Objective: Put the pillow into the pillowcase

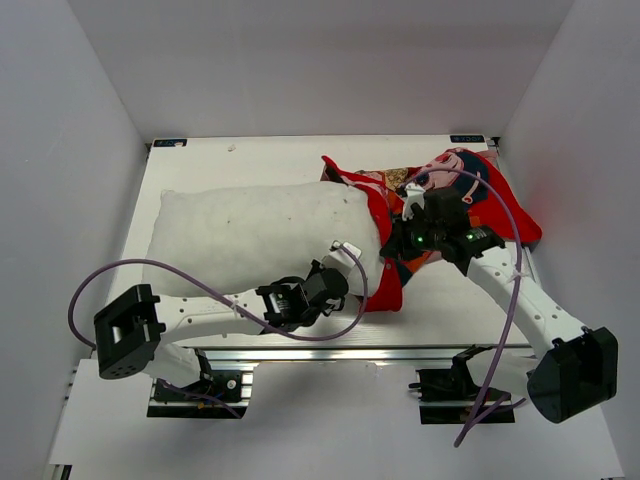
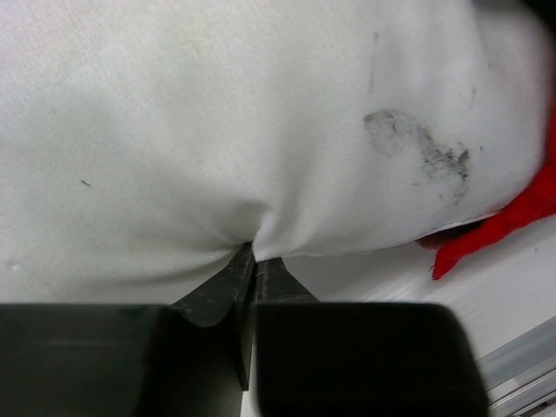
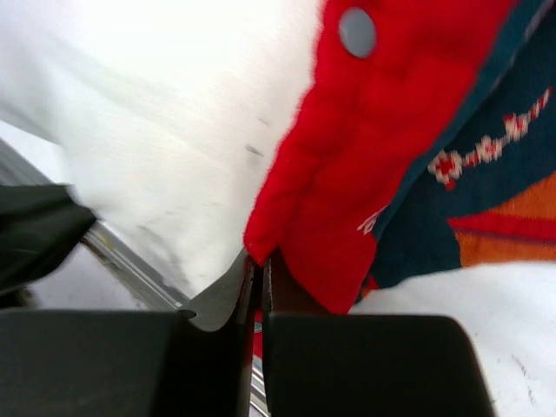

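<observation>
Nearest, along the front edge of the worktop (image 1: pixel 280 150), an aluminium rail (image 1: pixel 330 353) carries both arm bases. From the left base the arm reaches right and forward to the near long edge of the pillow (image 1: pixel 260 230). There the left claw (image 1: pixel 338 265) is closed on the pillow. In the left wrist view the left claw (image 2: pixel 252 256) has its two dark fingertips pressed together. The white cloth of the pillow (image 2: pixel 217 113) puckers into them in a small pinched fold. A dark grey smudge (image 2: pixel 417 143) marks the fabric up and to the right of that fold. A strip of the red pillowcase (image 2: pixel 512 217) shows at the right border, just above bare worktop (image 2: pixel 391 287).

The right arm slants up and left from its base. The right claw (image 1: pixel 412 205) sits over the pillowcase (image 1: pixel 380 210), just past the pillow's right end. Seen from the right wrist, the right claw (image 3: pixel 259 261) is clamped on the lower corner of the red hem of the pillowcase (image 3: pixel 382 130). A round grey snap (image 3: pixel 357 31) sits higher on that hem. Dark blue and orange printed patches lie to its right, and the pillow (image 3: pixel 174 104) fills the left of the view.

The pillow lies lengthwise across the left and middle of the worktop. Its right end is tucked under the red edge of the pillowcase and the rest of it is uncovered. The pillowcase is bunched towards the far right corner, printed side up, with a cartoon face showing. Beyond both lies the pale far strip of the worktop.
</observation>
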Robot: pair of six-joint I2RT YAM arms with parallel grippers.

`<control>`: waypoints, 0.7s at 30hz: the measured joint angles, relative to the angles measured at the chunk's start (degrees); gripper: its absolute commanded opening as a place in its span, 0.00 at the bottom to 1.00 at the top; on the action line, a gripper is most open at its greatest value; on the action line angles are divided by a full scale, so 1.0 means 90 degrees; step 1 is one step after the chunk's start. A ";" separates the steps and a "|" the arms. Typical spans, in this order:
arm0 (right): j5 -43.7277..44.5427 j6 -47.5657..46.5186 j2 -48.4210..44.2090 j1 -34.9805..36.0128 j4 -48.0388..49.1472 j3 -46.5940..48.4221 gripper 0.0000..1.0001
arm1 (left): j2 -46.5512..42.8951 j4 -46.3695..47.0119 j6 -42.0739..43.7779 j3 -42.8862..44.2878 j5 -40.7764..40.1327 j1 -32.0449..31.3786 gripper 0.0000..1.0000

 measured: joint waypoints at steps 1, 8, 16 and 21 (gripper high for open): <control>-0.0058 -0.0005 0.0000 0.0019 -0.0032 0.0131 0.00 | 0.0000 0.0034 -0.0007 0.0000 0.0051 0.0027 0.10; -0.0335 0.0019 0.0143 0.0646 -0.0078 0.1156 0.00 | 0.0185 0.0340 0.0051 0.0068 0.0447 0.0415 0.03; -0.0272 0.0136 0.1241 0.1248 -0.0104 0.2200 0.00 | 0.0432 0.0228 0.0228 0.0685 0.0389 0.0639 0.01; 0.0024 0.0124 0.1384 0.1406 -0.0049 0.2511 0.00 | -0.0272 0.0381 0.0452 0.0784 0.0478 0.1025 0.00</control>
